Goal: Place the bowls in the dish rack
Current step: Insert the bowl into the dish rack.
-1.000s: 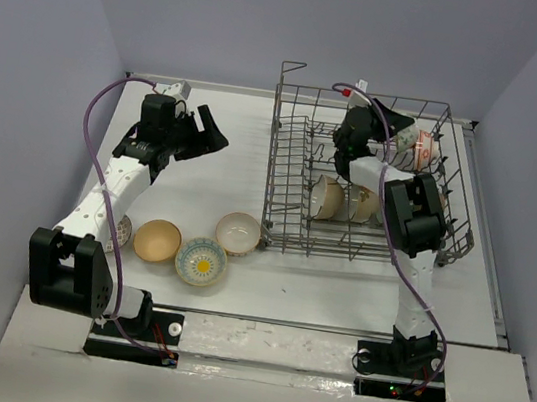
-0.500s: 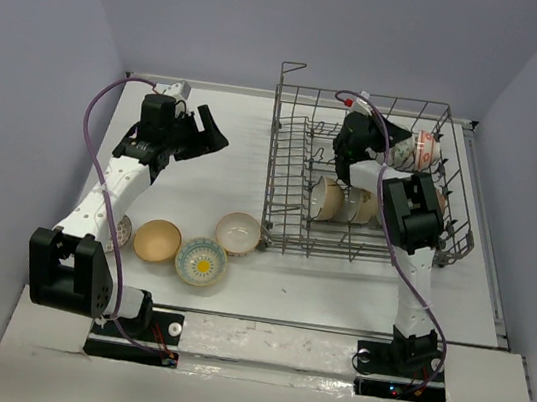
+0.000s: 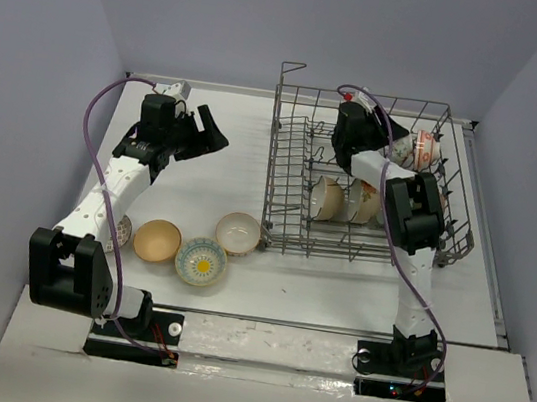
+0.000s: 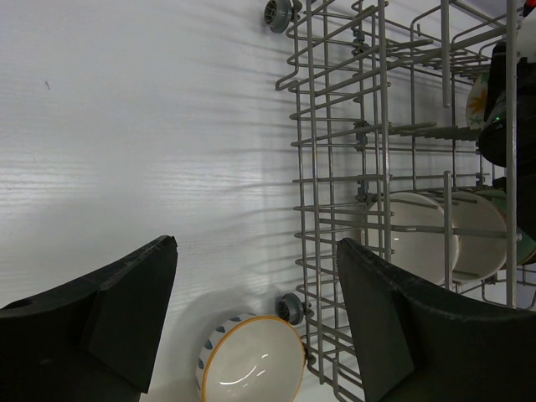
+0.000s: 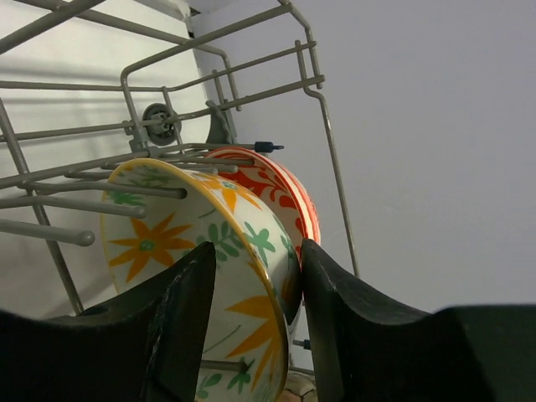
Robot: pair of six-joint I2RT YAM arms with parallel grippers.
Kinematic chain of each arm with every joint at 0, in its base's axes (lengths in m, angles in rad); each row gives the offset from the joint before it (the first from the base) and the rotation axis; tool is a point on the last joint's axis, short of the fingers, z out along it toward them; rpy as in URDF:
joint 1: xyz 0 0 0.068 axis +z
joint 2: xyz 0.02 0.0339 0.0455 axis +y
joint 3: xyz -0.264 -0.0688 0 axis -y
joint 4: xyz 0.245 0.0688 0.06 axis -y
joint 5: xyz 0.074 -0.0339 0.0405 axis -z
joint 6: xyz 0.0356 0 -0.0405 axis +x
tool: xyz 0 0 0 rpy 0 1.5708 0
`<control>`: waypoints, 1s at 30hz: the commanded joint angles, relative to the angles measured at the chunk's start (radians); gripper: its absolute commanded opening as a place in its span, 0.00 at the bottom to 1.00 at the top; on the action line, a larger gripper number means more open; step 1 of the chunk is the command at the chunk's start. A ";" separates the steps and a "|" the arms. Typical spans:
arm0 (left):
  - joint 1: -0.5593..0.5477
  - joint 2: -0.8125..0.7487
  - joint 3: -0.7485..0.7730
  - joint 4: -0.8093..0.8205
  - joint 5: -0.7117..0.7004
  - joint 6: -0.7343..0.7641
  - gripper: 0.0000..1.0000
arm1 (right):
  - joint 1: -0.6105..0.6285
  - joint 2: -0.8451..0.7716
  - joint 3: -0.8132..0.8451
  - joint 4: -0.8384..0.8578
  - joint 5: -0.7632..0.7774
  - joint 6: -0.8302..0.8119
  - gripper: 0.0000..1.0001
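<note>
The grey wire dish rack (image 3: 285,188) stands at the right. My right gripper (image 3: 396,142) is inside its far end, opening around the rim of the cream floral bowl (image 5: 159,239), one finger inside it and one outside. That bowl stands on edge among the tines, against the red-orange patterned bowl (image 5: 280,188). Two pale bowls (image 3: 328,198) stand on edge lower in the rack. My left gripper (image 3: 207,136) is open and empty above the table, left of the rack. Below it a white, orange-rimmed bowl (image 4: 251,360) lies by the rack's corner.
On the table near the left arm sit a tan bowl (image 3: 157,241), a blue-rimmed bowl with a yellow centre (image 3: 202,261), and another bowl (image 3: 123,231) half hidden by the arm. The rack's tall sides and small wheels (image 4: 293,307) are close to the white bowl.
My right gripper has moved lower in the rack with the floral bowl. The left arm has not moved.
</note>
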 commanded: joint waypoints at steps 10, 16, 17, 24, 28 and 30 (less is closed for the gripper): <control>0.006 -0.019 -0.011 0.033 0.018 -0.004 0.86 | -0.008 -0.127 0.207 -0.647 -0.246 0.591 0.58; 0.006 -0.021 -0.011 0.033 0.016 -0.002 0.86 | -0.030 -0.167 0.221 -0.747 -0.324 0.706 0.59; 0.006 -0.021 -0.011 0.033 0.016 -0.002 0.86 | -0.039 -0.167 0.224 -0.755 -0.326 0.721 0.59; 0.006 -0.019 -0.011 0.033 0.015 -0.004 0.86 | -0.086 -0.157 0.260 -0.839 -0.341 0.787 0.45; 0.006 -0.018 -0.011 0.033 0.015 -0.002 0.86 | -0.096 -0.151 0.267 -0.854 -0.344 0.801 0.38; 0.006 -0.016 -0.011 0.033 0.013 -0.004 0.86 | -0.108 -0.149 0.269 -0.859 -0.346 0.813 0.36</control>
